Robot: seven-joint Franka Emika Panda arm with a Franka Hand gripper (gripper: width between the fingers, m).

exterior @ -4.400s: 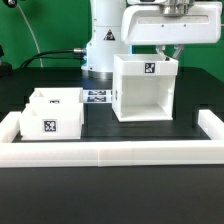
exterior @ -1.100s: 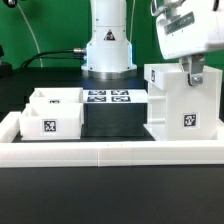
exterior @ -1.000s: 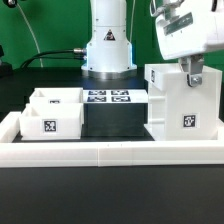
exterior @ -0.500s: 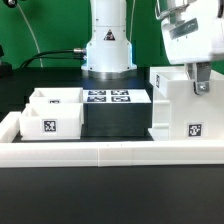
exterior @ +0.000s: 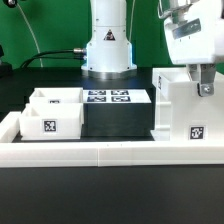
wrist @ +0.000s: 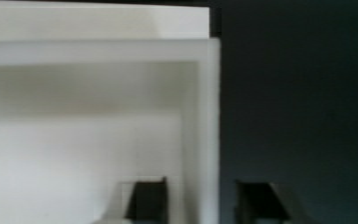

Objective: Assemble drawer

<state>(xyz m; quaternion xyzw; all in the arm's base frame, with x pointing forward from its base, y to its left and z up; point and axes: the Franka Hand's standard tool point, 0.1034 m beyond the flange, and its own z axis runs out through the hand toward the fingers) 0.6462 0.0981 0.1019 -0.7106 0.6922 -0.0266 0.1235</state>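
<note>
At the exterior view's right, arm (exterior: 190,35) reaching down, fingers (exterior: 205,86) astride housing (exterior: 180,110) wall, grip unclear

marker board (exterior: 107,97): flat on black table (exterior: 115,125) | white border rails (exterior: 110,152): along front edge | green backdrop (exterior: 50,22): behind

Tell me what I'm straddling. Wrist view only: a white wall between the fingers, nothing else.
Observer: The housing. It stands at the exterior view's right, just behind the front border rail. The gripper comes down on it from above.
Operator: Drawers?
Observer: Two, at the exterior view's left: front drawer and rear drawer, close together, well apart from the housing.
Operator: What's between?
Observer: The marker board, flat on the table, farther back.
</note>
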